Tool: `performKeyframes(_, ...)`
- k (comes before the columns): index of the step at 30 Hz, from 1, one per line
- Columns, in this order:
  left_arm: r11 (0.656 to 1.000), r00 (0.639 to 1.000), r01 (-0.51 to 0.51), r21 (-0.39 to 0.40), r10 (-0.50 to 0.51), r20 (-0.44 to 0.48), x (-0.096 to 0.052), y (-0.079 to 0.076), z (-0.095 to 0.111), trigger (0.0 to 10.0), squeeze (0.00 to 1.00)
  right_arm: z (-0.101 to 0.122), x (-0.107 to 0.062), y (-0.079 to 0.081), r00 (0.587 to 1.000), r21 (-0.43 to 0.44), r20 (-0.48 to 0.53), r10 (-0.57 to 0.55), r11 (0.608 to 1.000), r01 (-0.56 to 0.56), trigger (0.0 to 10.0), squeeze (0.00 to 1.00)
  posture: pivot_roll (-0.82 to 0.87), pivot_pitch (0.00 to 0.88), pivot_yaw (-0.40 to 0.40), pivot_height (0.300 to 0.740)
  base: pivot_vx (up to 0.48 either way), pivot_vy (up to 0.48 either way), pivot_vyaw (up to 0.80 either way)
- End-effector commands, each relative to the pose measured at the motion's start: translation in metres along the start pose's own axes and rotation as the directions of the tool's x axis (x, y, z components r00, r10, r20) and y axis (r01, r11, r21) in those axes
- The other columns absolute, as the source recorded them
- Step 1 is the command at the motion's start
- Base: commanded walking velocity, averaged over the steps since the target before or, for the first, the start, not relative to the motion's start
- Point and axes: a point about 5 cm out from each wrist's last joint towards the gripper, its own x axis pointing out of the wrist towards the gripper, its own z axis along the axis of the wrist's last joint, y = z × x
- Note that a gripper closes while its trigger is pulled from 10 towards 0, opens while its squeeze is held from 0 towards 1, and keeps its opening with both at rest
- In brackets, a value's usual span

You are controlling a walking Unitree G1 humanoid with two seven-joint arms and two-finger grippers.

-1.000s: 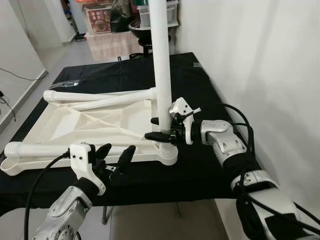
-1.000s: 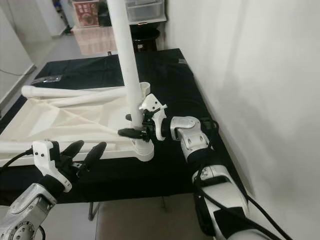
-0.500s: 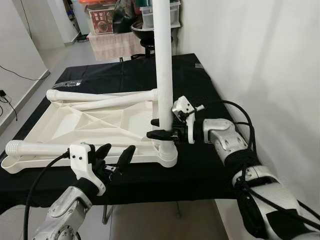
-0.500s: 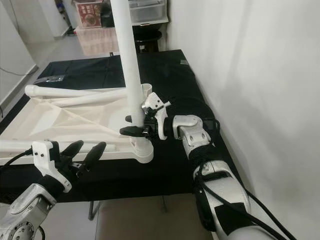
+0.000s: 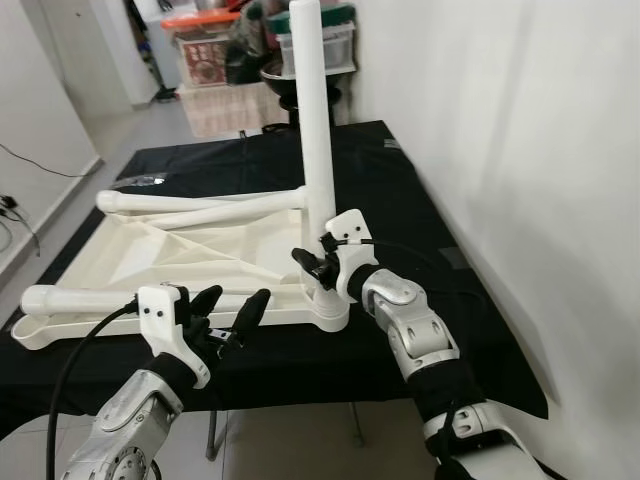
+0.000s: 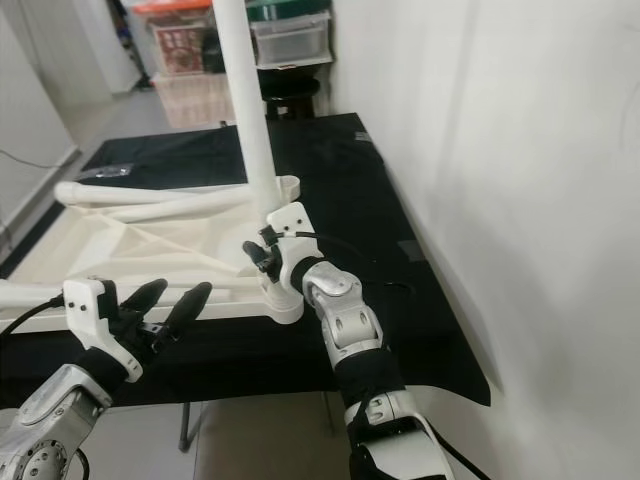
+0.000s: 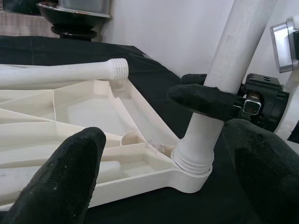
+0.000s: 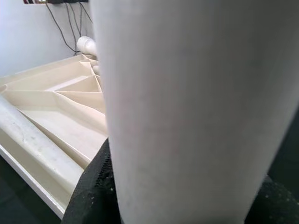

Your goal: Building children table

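The white children's table top (image 5: 150, 255) lies upside down on the black-clothed table (image 5: 400, 200). One white leg (image 5: 314, 150) stands upright in the near right corner socket (image 7: 191, 164). My right gripper (image 5: 318, 262) is shut on this leg just above the socket; in the right wrist view the leg (image 8: 187, 93) sits between its black fingers (image 8: 91, 193). My left gripper (image 5: 236, 298) hovers open at the table's front edge, left of the socket, holding nothing. Three more legs lie along the top, two at the far edge (image 5: 200, 200) and one at the near left (image 5: 80, 297).
A white wall (image 5: 520, 150) runs close along the table's right side. Behind the table stand storage boxes (image 5: 200, 50) and a black stool (image 5: 285, 75). A small clear bag (image 5: 148, 180) lies on the cloth at the far left. Open floor (image 5: 60, 220) lies to the left.
My right arm has swung round to the near side of the upright leg, its gripper still shut on it. The camera has shifted. The left gripper has stayed put.
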Motion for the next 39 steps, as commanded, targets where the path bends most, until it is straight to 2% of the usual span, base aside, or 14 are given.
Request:
performKeyframes(1, 1.000, 1.000, -0.030, 0.003, 0.030, -0.003, -0.002, 0.005, -0.001, 10.0, 0.00, -0.012, -0.003, -0.006, 0.997, -0.014, -0.068, -0.048, 0.999, 0.047, 10.0, 0.00, -0.06, 0.020, 0.072, 0.740, 0.000, 0.000, 0.00)
performKeyframes(2, 1.000, 1.000, -0.027, 0.003, 0.027, -0.005, -0.002, 0.005, -0.001, 10.0, 0.00, -0.010, -0.004, -0.007, 0.998, 0.000, -0.050, -0.029, 1.000, 0.029, 10.0, 1.00, -0.06, 0.022, 0.072, 0.740, 0.000, 0.000, 0.00)
performKeyframes(8, 1.000, 1.000, -0.012, -0.002, 0.012, -0.011, 0.000, 0.004, -0.001, 10.0, 0.00, 0.008, -0.007, -0.011, 0.998, 0.012, 0.033, 0.052, 0.999, -0.052, 10.0, 1.00, -0.06, 0.028, 0.077, 0.740, 0.000, 0.000, 0.00)
performKeyframes(11, 1.000, 1.000, -0.012, -0.004, 0.012, -0.010, 0.000, 0.004, -0.001, 10.0, 0.00, 0.021, -0.007, -0.019, 0.960, 0.012, 0.120, 0.253, 0.967, -0.256, 10.0, 1.00, -0.06, 0.029, 0.074, 0.740, 0.000, 0.000, 0.00)
performKeyframes(12, 1.000, 1.000, -0.014, -0.004, 0.014, -0.007, 0.000, 0.004, -0.001, 10.0, 0.00, 0.023, -0.012, -0.020, 0.895, -0.054, 0.117, 0.431, 0.903, -0.427, 10.0, 0.00, -0.06, 0.027, 0.074, 0.740, 0.000, 0.000, 0.00)
performKeyframes(16, 1.000, 1.000, -0.016, -0.003, 0.016, -0.007, 0.000, 0.004, -0.001, 10.0, 0.00, 0.027, -0.013, -0.022, 0.804, -0.110, 0.057, 0.591, 0.805, -0.584, 10.0, 0.00, -0.05, 0.018, 0.073, 0.740, 0.000, 0.000, 0.00)
performKeyframes(23, 1.000, 1.000, -0.017, 0.001, 0.017, -0.009, 0.000, 0.004, -0.001, 10.0, 0.00, 0.032, -0.008, -0.025, 0.777, -0.068, 0.062, 0.626, 0.780, -0.623, 10.0, 0.00, -0.05, 0.020, 0.071, 0.740, 0.000, 0.000, 0.00)
performKeyframes(24, 1.000, 1.000, -0.020, 0.002, 0.020, -0.008, 0.000, 0.004, -0.001, 10.0, 0.00, 0.030, -0.008, -0.025, 0.760, -0.041, 0.062, 0.646, 0.763, -0.645, 4.0, 0.00, -0.04, 0.022, 0.072, 0.740, 0.000, 0.000, 0.00)
performKeyframes(25, 1.000, 1.000, -0.020, 0.002, 0.020, -0.008, 0.000, 0.004, -0.001, 10.0, 0.00, 0.030, -0.008, -0.025, 0.760, -0.041, 0.062, 0.646, 0.763, -0.645, 4.0, 0.00, -0.04, 0.022, 0.072, 0.740, 0.000, 0.000, 0.00)
performKeyframes(26, 1.000, 1.000, -0.020, 0.003, 0.020, -0.007, 0.000, 0.004, 0.000, 10.0, 0.00, 0.029, -0.007, -0.025, 0.761, -0.042, 0.055, 0.646, 0.763, -0.645, 0.0, 0.00, -0.05, 0.023, 0.071, 0.740, 0.000, 0.000, 0.00)
performKeyframes(34, 1.000, 1.000, -0.020, 0.003, 0.020, -0.006, 0.000, 0.003, 0.001, 10.0, 0.00, 0.021, -0.014, -0.032, 0.729, -0.054, 0.050, 0.682, 0.731, -0.680, 0.0, 0.00, -0.05, 0.034, 0.070, 0.740, 0.000, 0.000, 0.00)
performKeyframes(36, 1.000, 1.000, -0.019, 0.003, 0.019, -0.007, 0.000, 0.003, 0.001, 10.0, 0.00, 0.012, -0.017, -0.039, 0.796, -0.068, 0.010, 0.606, 0.794, -0.604, 0.0, 0.00, -0.04, 0.038, 0.063, 0.740, 0.000, 0.000, 0.00)
performKeyframes(37, 1.000, 1.000, -0.020, 0.004, 0.020, -0.009, -0.001, 0.004, 0.000, 10.0, 0.00, 0.000, -0.018, -0.042, 0.878, -0.045, -0.033, 0.477, 0.877, -0.478, 0.0, 0.00, -0.04, 0.041, 0.058, 0.740, 0.000, 0.000, 0.00)
performKeyframes(39, 1.000, 1.000, -0.021, 0.005, 0.021, -0.009, -0.001, 0.004, 0.001, 10.0, 0.00, -0.005, -0.016, -0.040, 0.915, -0.019, -0.052, 0.401, 0.915, -0.402, 0.0, 0.00, -0.04, 0.043, 0.053, 0.740, 0.000, 0.000, 0.00)
